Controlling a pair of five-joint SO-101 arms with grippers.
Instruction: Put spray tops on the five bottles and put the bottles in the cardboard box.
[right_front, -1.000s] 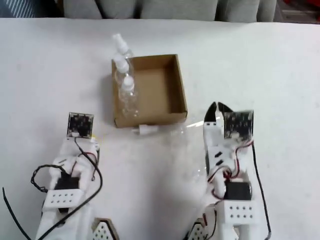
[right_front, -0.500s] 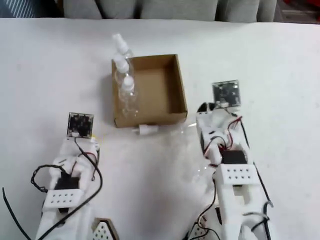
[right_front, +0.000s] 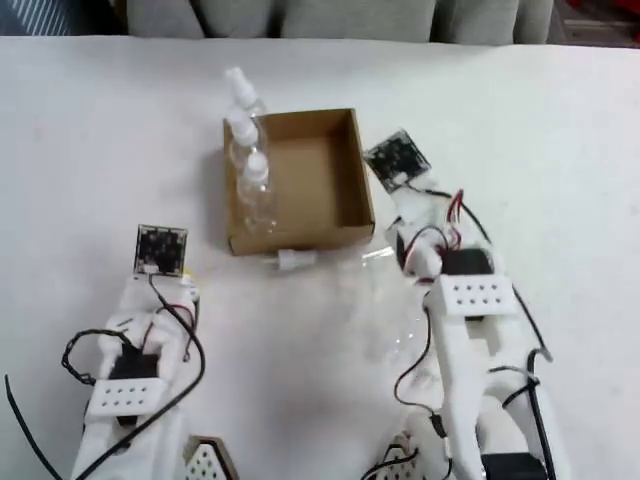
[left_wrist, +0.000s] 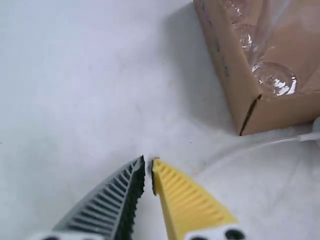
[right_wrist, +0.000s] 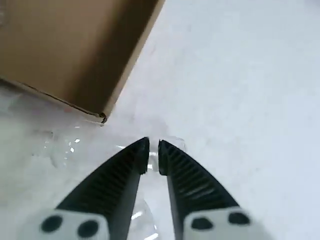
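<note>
Left pincer: my left pincer (left_wrist: 148, 167) hangs low over the white desk (right_front: 520, 120), one ribbed grey finger and one ribbed yellow one drawn almost together – a thin slit between them, nothing in it.
Right pincer: my right pincer (right_wrist: 153, 150) sits just off the near right corner of the box; its black ribbed fingers are all but closed, and I see nothing gripped.
Box: the brown cardboard box (right_front: 312, 185) stands open on the desk between my arms, square, with low walls.
Bottles: three clear plastic bottles with white spray tops (right_front: 257, 190) stand in a row along the box's left wall.
In the way: a capless clear plastic bottle (right_wrist: 62, 145) lies on the desk under my right pincer – touching or not, I cannot tell.
Nearby: a loose white spray top (right_front: 295, 259) lies just beside the box's near wall, its thin white tube (left_wrist: 280, 142) trailing on the desk.
</note>
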